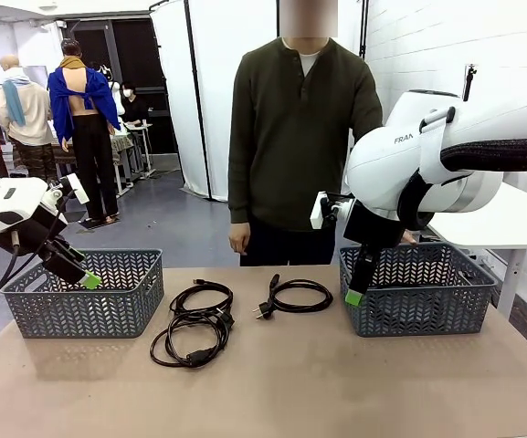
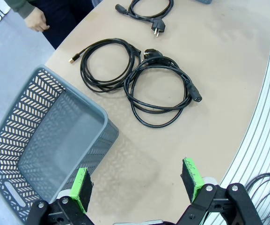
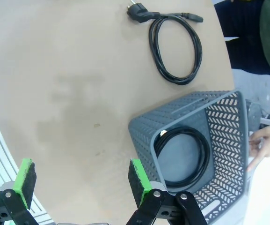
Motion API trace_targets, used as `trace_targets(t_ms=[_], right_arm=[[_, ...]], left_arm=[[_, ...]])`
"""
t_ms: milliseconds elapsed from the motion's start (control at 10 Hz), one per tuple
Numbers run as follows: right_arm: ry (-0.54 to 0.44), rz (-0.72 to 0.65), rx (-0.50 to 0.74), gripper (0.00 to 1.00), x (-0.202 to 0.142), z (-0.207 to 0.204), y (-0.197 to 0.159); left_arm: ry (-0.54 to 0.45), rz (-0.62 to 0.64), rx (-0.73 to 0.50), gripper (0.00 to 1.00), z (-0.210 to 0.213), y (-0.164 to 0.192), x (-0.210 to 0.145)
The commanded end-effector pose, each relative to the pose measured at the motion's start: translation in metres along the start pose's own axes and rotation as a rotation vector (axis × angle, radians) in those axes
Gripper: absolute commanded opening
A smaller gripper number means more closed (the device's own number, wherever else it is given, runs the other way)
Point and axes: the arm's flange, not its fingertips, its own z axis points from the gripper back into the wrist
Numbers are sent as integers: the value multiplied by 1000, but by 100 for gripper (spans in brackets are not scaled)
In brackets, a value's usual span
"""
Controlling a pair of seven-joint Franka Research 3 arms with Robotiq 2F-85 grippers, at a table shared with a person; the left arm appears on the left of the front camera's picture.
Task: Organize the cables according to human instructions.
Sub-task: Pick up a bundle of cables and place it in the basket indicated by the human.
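With left claw (image 2: 136,177) and right claw (image 3: 81,172) both gaping empty, I am worrying that the two overlapping cables (image 2: 135,69) are going to lift tangled.

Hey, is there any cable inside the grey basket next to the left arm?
No, the left wrist view looks straight into the grey basket, and its floor is bare with nothing inside.

From the front, the right basket (image 1: 423,301) hides its contents behind mesh; the right arm (image 1: 400,164) above it covers the person's forearm (image 3: 266,143). The cable (image 2: 137,13) left of it runs off the left wrist view's top.
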Motion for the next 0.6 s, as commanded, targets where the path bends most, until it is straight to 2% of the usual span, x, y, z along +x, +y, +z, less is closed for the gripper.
trace_targets(t_ms=[0,300,500], right_arm=[[3,-71,7,100,11,1,-3],[67,-261,-10,100,63,7,-15],[109,-382,-11,100,96,-3,-29]], left_arm=[[0,-2,-6,100,0,2,-1],[0,-2,-6,100,0,2,-1],[0,-2,-6,100,0,2,-1]])
